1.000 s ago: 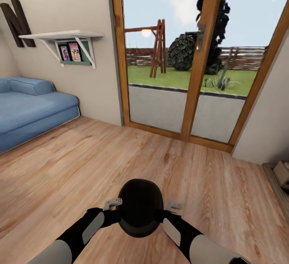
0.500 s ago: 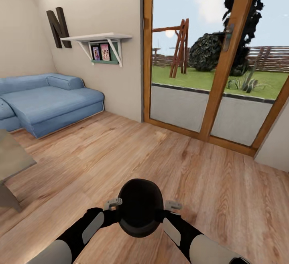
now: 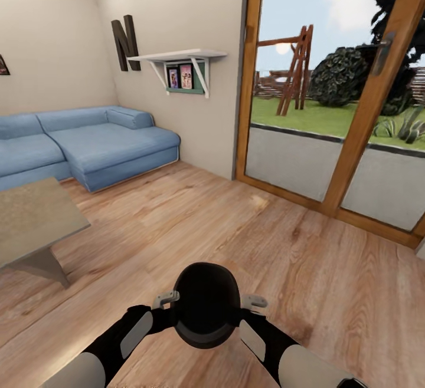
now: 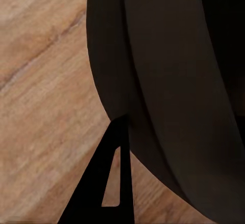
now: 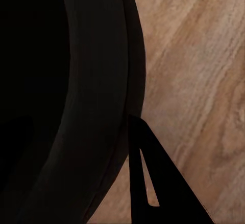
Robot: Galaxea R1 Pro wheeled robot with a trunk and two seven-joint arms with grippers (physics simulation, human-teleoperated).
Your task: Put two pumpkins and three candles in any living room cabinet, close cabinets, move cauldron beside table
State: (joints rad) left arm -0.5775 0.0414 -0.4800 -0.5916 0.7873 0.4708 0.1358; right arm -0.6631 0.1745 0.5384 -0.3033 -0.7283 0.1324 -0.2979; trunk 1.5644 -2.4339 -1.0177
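The black cauldron point(image 3: 205, 305) hangs low in front of me above the wooden floor, held between both arms. My left gripper point(image 3: 167, 302) grips its left rim and my right gripper point(image 3: 252, 304) grips its right rim. In the left wrist view one dark finger point(image 4: 109, 183) lies against the outside of the cauldron's wall point(image 4: 168, 81). The right wrist view shows the same, a finger point(image 5: 148, 183) against the cauldron's wall point(image 5: 76, 106). The grey-topped table point(image 3: 29, 220) stands at the left, well apart from the cauldron. The pumpkins, candles and cabinet are out of view.
A blue corner sofa point(image 3: 88, 146) runs along the far left wall behind the table. A white wall shelf point(image 3: 177, 58) hangs above it. Wood-framed glass doors point(image 3: 354, 128) fill the right side. Open wooden floor point(image 3: 236, 223) lies ahead.
The whole view has swung left: the camera turned, bringing the table and more of the sofa into sight. The cauldron stays held the same way between both grippers.
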